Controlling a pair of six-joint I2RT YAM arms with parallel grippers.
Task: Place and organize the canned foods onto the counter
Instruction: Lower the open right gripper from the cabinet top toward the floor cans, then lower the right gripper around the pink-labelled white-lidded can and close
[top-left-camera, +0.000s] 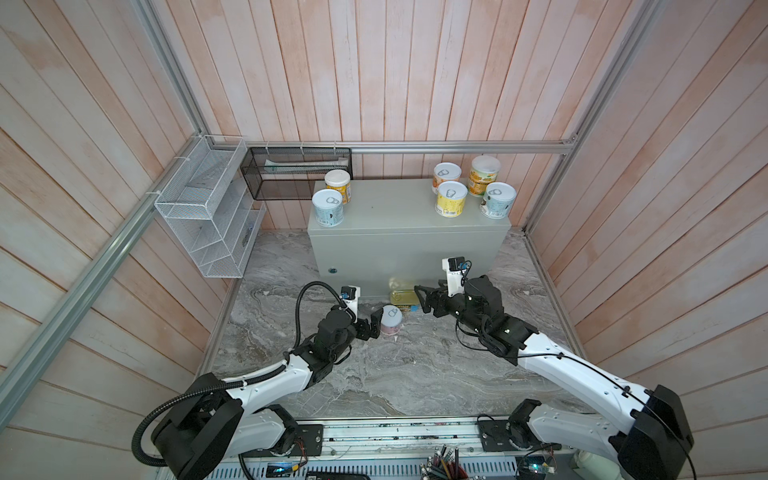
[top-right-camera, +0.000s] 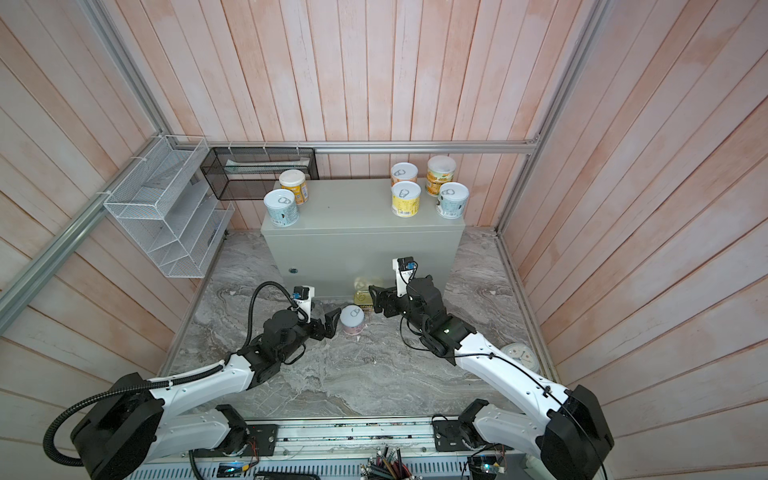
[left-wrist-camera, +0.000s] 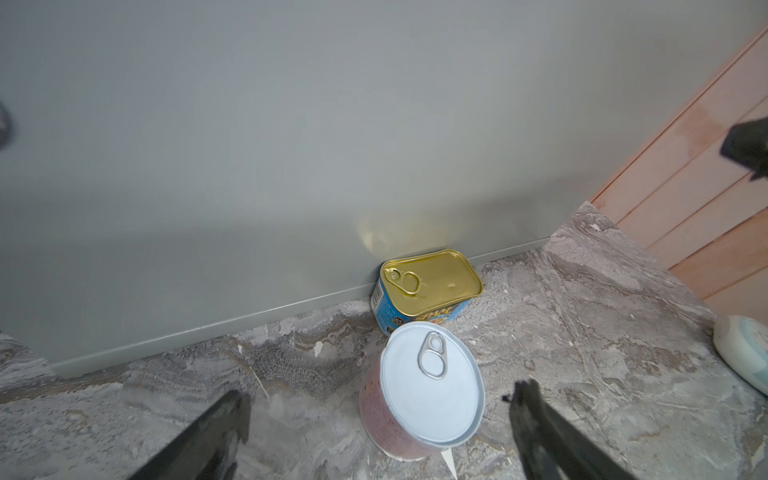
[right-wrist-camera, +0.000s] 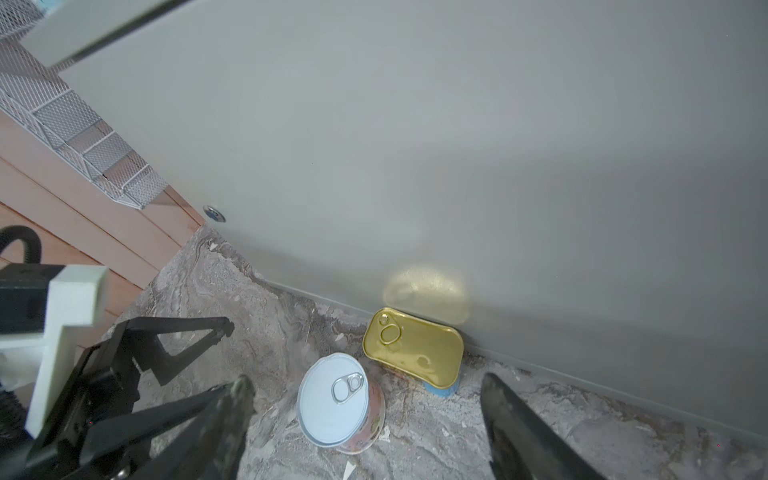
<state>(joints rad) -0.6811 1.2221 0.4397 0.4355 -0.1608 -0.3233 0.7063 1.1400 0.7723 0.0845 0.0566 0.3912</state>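
A pink-labelled can (top-left-camera: 391, 320) (top-right-camera: 352, 319) stands on the marble just ahead of my left gripper (top-left-camera: 372, 327) (left-wrist-camera: 380, 399). That gripper is open, and its fingertips are still short of the can (left-wrist-camera: 428, 395). Behind the can, a gold-topped tin (top-left-camera: 403, 298) (right-wrist-camera: 415, 347) lies against the front of the counter (top-left-camera: 399, 216) (top-right-camera: 353, 216). My right gripper (top-left-camera: 420, 299) (right-wrist-camera: 365, 380) is open higher than the tin and short of it, and holds nothing. On the counter, two cans (top-left-camera: 328, 208) stand at the left end and several cans (top-left-camera: 451, 198) at the right end.
A white wire basket (top-left-camera: 208, 216) hangs on the left wall, and a black mesh basket (top-left-camera: 299, 174) hangs at the back left, above the counter's corner. A pale round object (top-right-camera: 521, 355) lies on the marble by the right wall. Wooden walls close in three sides.
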